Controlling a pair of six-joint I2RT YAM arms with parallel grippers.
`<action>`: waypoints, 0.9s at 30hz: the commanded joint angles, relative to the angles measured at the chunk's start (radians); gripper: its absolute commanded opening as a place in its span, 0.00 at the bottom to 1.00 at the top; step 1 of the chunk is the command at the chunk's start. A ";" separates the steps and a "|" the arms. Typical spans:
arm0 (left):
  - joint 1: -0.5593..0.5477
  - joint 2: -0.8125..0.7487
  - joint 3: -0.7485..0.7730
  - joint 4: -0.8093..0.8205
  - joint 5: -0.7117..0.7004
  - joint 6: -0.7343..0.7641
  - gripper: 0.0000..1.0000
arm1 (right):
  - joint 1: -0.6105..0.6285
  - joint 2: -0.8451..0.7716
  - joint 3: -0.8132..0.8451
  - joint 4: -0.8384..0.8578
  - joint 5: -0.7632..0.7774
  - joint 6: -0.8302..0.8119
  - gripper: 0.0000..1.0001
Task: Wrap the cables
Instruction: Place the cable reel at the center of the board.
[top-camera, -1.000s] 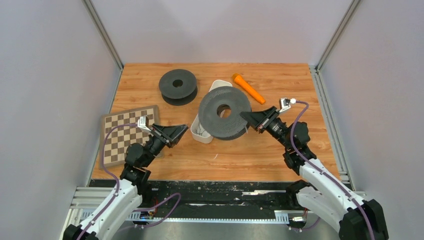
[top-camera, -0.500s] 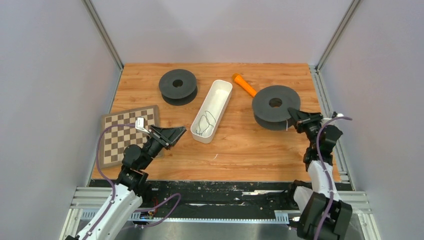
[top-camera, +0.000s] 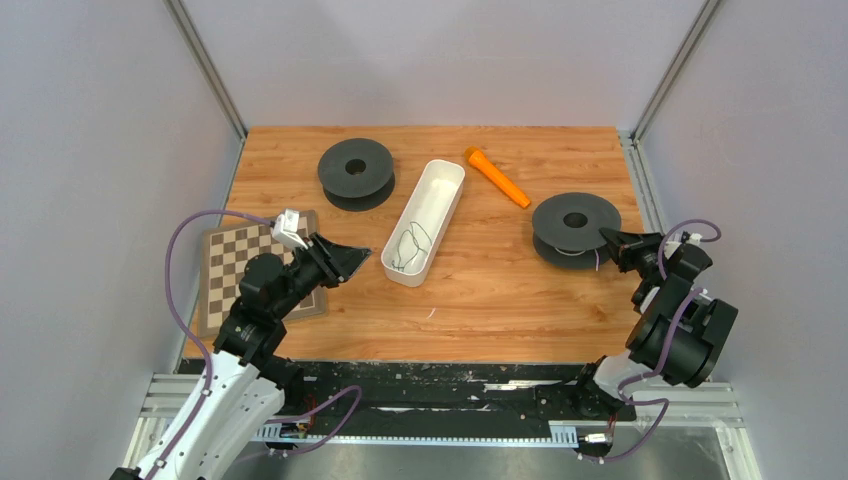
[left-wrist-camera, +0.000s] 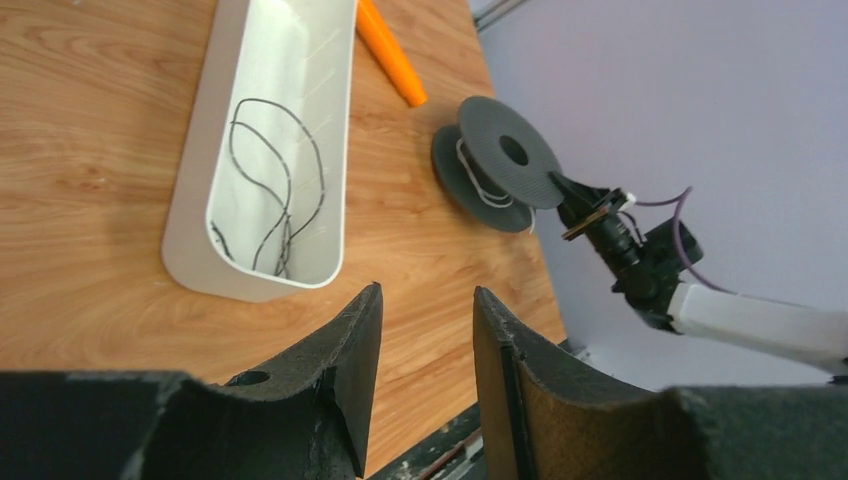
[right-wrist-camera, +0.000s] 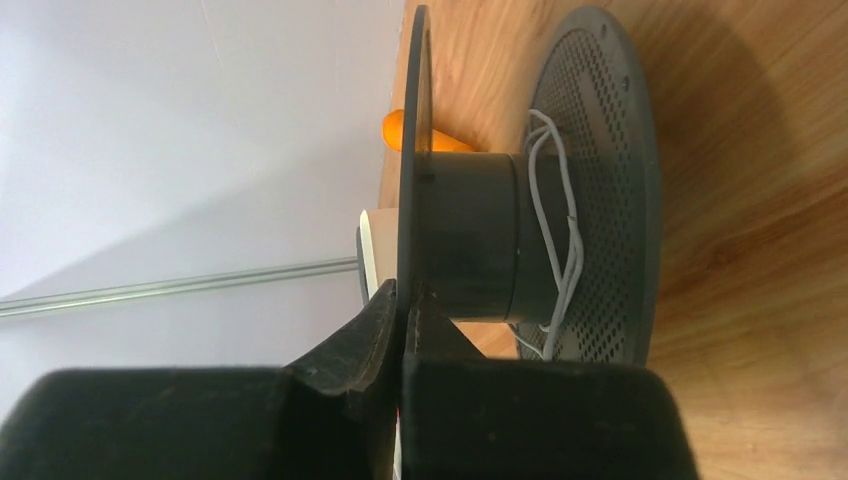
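Note:
A thin dark cable (left-wrist-camera: 270, 180) lies coiled in the white tray (left-wrist-camera: 190, 190), also seen in the top view (top-camera: 408, 248). A whitish cable (right-wrist-camera: 558, 215) is looped round the core of a black spool (top-camera: 573, 226) at the right; it also shows in the left wrist view (left-wrist-camera: 478, 180). My right gripper (top-camera: 606, 240) is shut on the rim of that spool's top flange (right-wrist-camera: 415, 150). My left gripper (top-camera: 352, 258) is open and empty, above the table just left of the tray's near end.
A second black spool (top-camera: 355, 172) stands at the back left. An orange marker (top-camera: 497, 176) lies at the back, right of the tray. A chessboard (top-camera: 245, 275) lies under my left arm. Short wire scraps lie on the wood near the front.
My right gripper has carried the spool from over the tray to the right side of the table and lowered it. My left gripper has turned in place.

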 joint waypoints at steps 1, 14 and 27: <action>0.006 0.040 0.075 -0.104 -0.007 0.184 0.46 | -0.017 0.097 0.072 0.146 -0.108 -0.044 0.03; 0.005 0.117 0.262 -0.357 -0.292 0.579 0.54 | -0.058 -0.039 0.309 -0.747 0.328 -0.545 0.57; 0.179 0.572 0.476 -0.210 -0.384 0.424 0.59 | 0.002 -0.229 0.468 -1.022 0.470 -0.721 0.73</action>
